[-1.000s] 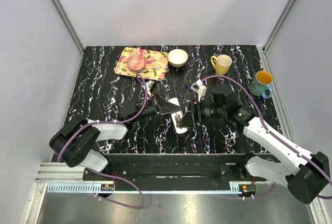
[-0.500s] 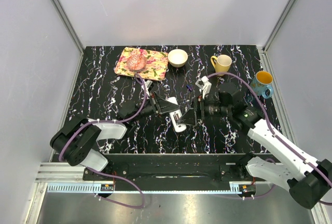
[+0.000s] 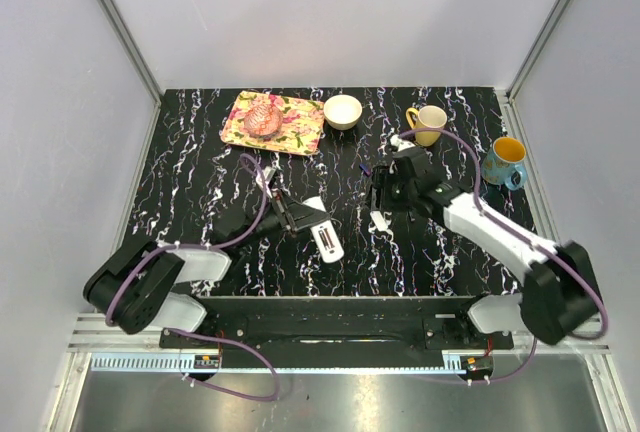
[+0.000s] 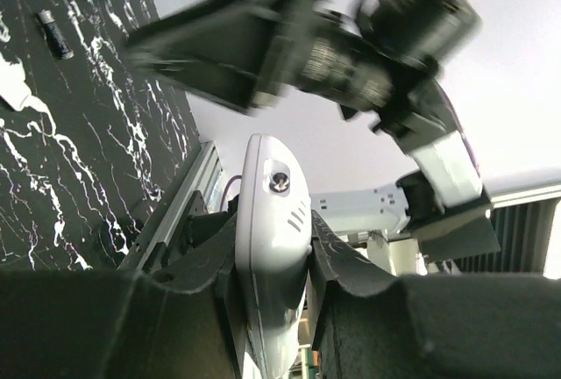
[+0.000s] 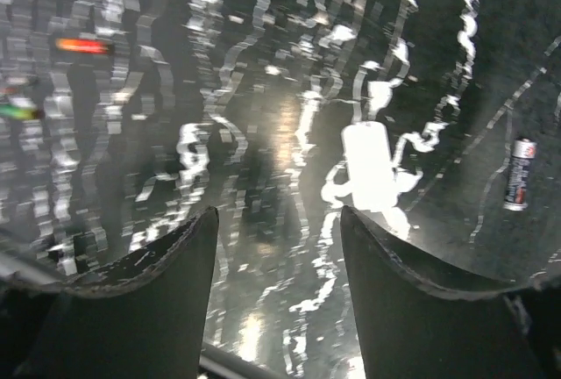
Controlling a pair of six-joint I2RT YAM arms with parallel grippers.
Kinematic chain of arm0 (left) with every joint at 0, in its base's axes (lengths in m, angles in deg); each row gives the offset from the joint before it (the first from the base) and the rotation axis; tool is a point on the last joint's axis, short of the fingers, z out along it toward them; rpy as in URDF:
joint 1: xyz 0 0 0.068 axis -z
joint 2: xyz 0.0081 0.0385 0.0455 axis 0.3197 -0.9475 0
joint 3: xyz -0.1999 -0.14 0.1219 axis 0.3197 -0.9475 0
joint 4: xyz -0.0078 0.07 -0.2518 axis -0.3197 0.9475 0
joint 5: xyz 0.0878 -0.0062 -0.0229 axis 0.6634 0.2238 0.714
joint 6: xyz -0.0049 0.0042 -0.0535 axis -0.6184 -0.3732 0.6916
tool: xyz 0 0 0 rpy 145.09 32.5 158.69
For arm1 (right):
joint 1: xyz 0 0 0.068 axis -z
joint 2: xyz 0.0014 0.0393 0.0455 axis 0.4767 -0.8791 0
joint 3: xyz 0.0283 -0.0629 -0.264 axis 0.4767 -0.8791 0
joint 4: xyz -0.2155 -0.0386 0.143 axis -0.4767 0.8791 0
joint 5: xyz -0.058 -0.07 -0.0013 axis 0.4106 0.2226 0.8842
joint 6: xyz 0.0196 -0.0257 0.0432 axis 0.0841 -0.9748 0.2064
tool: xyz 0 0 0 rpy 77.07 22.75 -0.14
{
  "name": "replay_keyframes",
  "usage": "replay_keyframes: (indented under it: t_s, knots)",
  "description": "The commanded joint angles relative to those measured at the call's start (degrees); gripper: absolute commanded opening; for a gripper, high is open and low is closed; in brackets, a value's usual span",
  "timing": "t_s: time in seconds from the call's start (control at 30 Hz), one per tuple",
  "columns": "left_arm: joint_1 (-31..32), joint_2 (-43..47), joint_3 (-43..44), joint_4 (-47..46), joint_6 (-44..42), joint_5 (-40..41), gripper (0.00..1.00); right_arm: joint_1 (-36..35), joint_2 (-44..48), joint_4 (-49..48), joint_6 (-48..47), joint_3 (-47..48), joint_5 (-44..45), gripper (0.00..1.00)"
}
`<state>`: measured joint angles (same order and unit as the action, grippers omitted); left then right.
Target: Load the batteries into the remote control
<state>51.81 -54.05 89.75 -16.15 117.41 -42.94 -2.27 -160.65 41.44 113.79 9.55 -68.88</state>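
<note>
My left gripper [image 3: 306,220] [image 4: 273,252] is shut on the remote control [image 3: 324,237] [image 4: 273,212], a slim white bar that sticks out past the fingers. My right gripper [image 3: 383,195] [image 5: 279,221] hangs open over the dark table with nothing between its fingers. Just ahead of the right finger lies a small flat white cover piece [image 5: 368,168] [image 3: 380,220]. A dark battery lies loose on the table.
At the back of the table stand a floral tray [image 3: 296,132] with a pink object, a white bowl [image 3: 343,110], a yellow mug [image 3: 428,124] and a blue mug [image 3: 503,160]. Grey walls enclose three sides.
My right gripper has drawn back from the remote toward the far side and now points down at the table. The left gripper has shifted left and nearer with the remote.
</note>
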Motion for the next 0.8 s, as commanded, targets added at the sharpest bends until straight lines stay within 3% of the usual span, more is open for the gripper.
replay_keyframes:
  t_s: [0.0, 0.27, 0.47, 0.77]
  knots:
    - [-0.4, 8.2, -1.6, -4.7, -7.4, 0.5, 0.0, 0.1, -9.0, -3.1, -6.0, 4.6, 9.5, 0.64]
    - [-1.1, 19.3, -0.9, 10.2, -15.2, -0.7, 0.0, 2.1, -29.4, -5.5, -14.3, 20.2, 12.3, 0.63]
    - [-1.5, 22.8, -0.7, 15.2, -17.4, -2.4, 0.0, 3.1, -42.3, -6.9, -17.9, 30.0, 11.8, 0.65]
    - [-2.0, 29.4, 0.3, 26.7, -24.0, -1.8, 0.0, 4.7, -49.4, -7.5, -20.0, 36.5, 13.2, 0.63]
